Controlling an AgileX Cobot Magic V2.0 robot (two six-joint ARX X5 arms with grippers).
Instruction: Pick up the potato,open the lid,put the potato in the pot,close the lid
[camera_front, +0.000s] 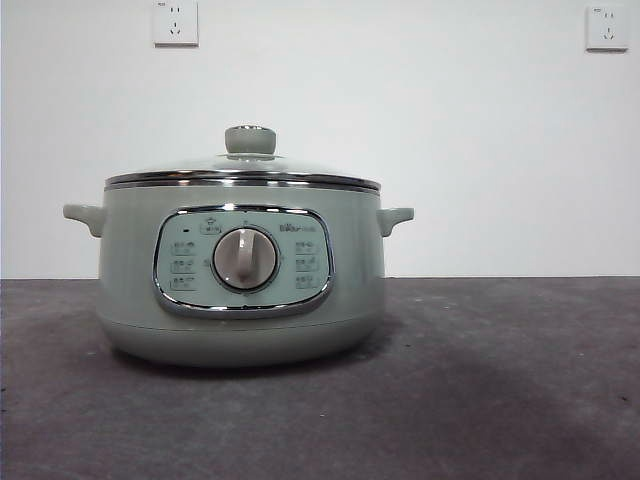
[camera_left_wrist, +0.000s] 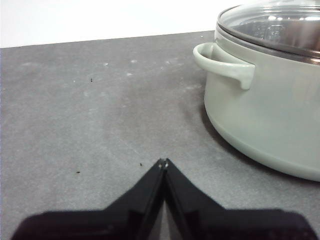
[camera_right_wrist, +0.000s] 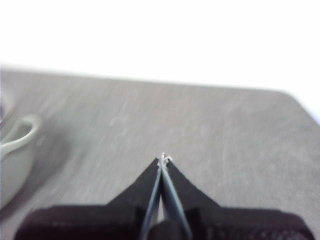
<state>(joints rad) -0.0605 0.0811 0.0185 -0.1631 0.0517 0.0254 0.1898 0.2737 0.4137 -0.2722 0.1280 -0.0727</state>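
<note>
On the dark grey bench (camera_front: 520, 400), the pot (camera_front: 240, 270) stands upright facing the front camera, its chrome-framed panel and dial square to the lens, with the lid (camera_front: 245, 172) seated level on its rim and the knob (camera_front: 250, 139) on top. The left arm waits low on one side of it, and the right arm is moving, higher up, on the other. The left gripper (camera_left_wrist: 163, 161) has its black jaws pressed together tip to tip, holding nothing and touching nothing, with bare bench under the tips; the pot's side handle (camera_left_wrist: 225, 62) and curved wall lie near, off to one side and well clear of the jaws. The right gripper (camera_right_wrist: 163, 160) likewise has its jaws pressed together and empty, pointing across open bench toward the far edge, where a rounded corner of the bench shows; the pot's other handle (camera_right_wrist: 20, 136) appears only as a blurred loop at the side of that view. The left wrist camera looks down through the glass of the lid to a shiny metal interior, though what lies inside cannot be made out; the front camera, level with the bench, sees only the dome's glare and the chrome rim. The front camera alone shows the white wall with two sockets (camera_front: 175, 22) behind the pot. No view shows the potato, and neither gripper appears in the front view.
</note>
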